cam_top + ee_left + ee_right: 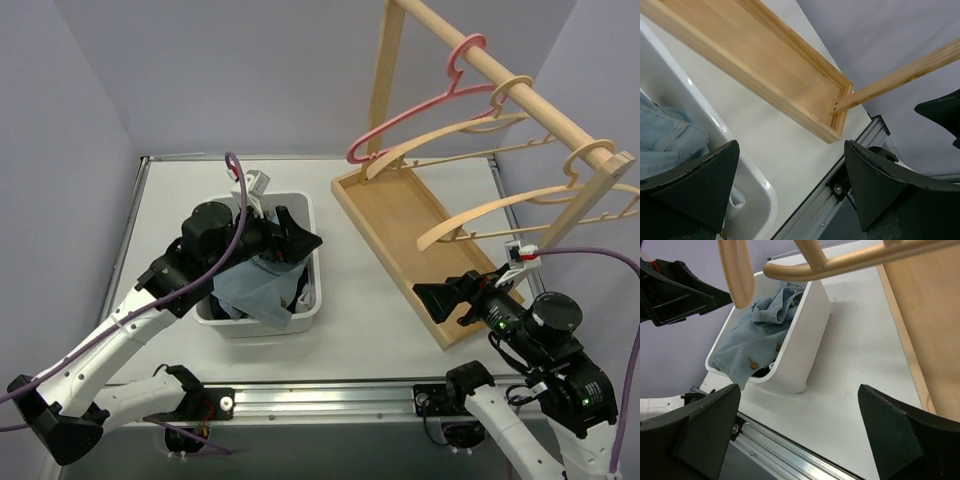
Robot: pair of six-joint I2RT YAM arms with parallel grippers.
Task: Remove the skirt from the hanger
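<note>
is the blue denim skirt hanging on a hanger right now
No, the blue denim skirt lies crumpled in the white plastic bin.

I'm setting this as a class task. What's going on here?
The denim skirt lies crumpled in the white bin, so it is already off its hanger. The hangers on the wooden rack are all bare. The left gripper hovers open over the bin, holding nothing. The right gripper is open and empty beside the rack's near end.

Faded blue denim skirt (757,335), glossy white plastic bin (805,325), smooth pale wooden hangers (490,215), matt table (370,320)
</note>
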